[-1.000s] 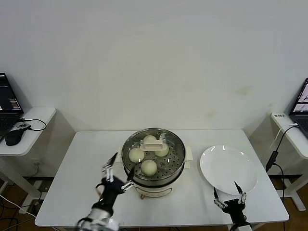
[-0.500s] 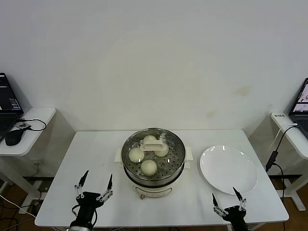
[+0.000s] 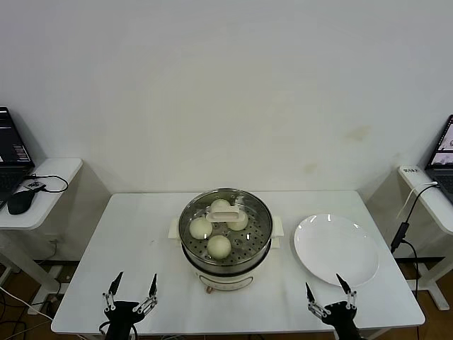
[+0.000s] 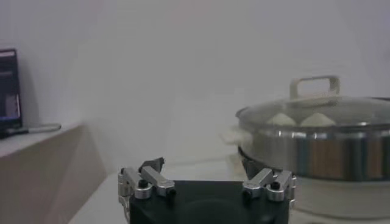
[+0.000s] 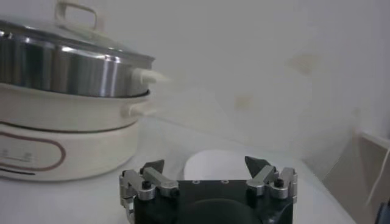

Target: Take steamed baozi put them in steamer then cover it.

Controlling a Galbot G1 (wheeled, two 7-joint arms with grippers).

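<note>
The task looks finished: four small round cream-white steamed baozi (image 3: 219,246) sit on the perforated tray inside the one round shiny steel steamer (image 3: 226,241) on its cream-white base, mid white worktop (image 3: 134,234), and the single round clear glass cover (image 3: 226,216) with its cream-white bar handle rests on the pot. Nothing seems left to load; one flat white plate (image 3: 336,249) lies bare beside the steamer. The left hand (image 3: 129,302) and right hand (image 3: 328,300) hang at the worktop's near edge, fingers spread, holding nothing
</note>
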